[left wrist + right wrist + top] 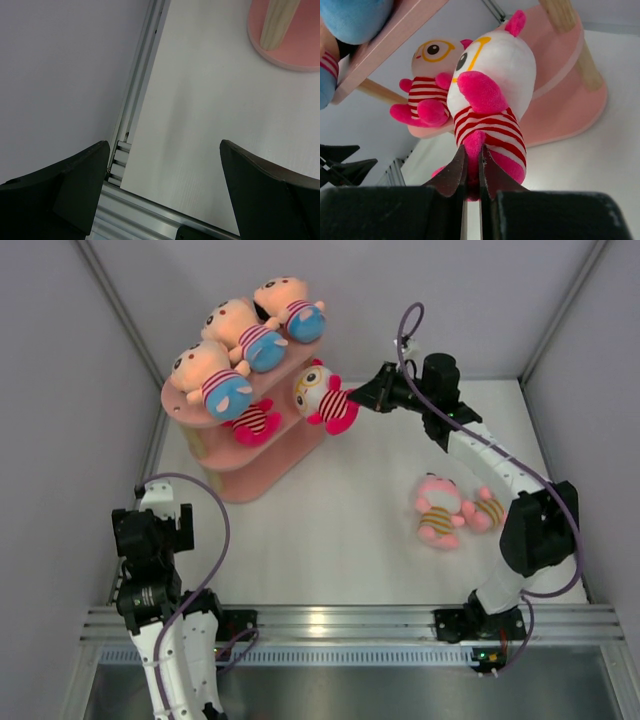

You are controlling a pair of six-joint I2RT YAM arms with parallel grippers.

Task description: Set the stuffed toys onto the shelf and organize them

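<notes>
The pink shelf [215, 472] stands at the back left. Three peach-headed stuffed toys [240, 337] lie along its top board. A magenta toy [257, 421] sits on the middle board. My right gripper [352, 397] is shut on the magenta limb of a white-faced toy with glasses [490, 80], holding it in the air just right of the middle board. Two pink toys with yellow stripes [440, 510] lie on the table at the right. My left gripper [165, 150] hangs open over the table's near left corner with nothing between its fingers.
White walls close in the left, back and right sides. An aluminium rail [340, 622] runs along the near edge of the table. A wooden post [277, 22] of the shelf stands on its bottom board in the left wrist view.
</notes>
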